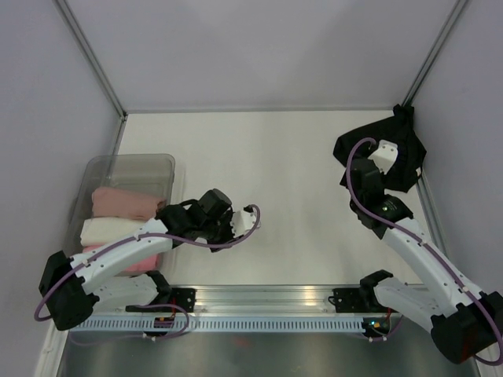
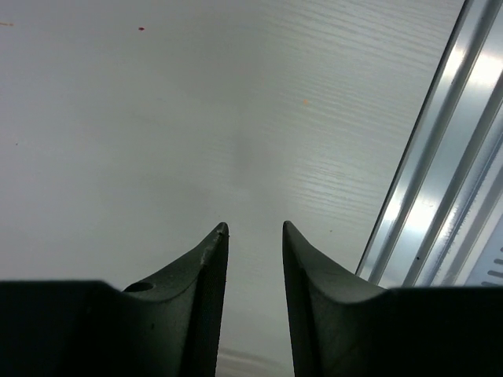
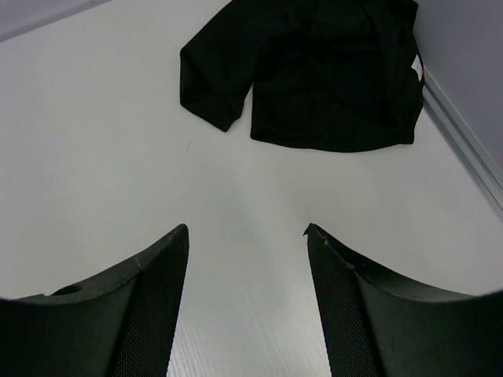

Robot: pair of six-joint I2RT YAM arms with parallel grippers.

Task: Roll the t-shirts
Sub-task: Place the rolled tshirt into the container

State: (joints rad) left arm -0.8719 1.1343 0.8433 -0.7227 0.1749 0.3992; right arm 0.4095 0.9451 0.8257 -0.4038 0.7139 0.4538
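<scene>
Done: salmon roll, cream roll, bright pink roll, all in bin, left edge.
To do: black tee, far-right corner, crumpled, unrolled.
Left gripper: narrow gap, empty.
Right gripper: wide, empty, facing tee.

- Left arm: folded low, elbow bent, forearm reaching toward table centre.
- Left gripper: jaws parted by a narrow gap.
- Right arm: stretched forward along its own side, wrist pitched down.
- Right gripper: jaws spread wide.
</scene>
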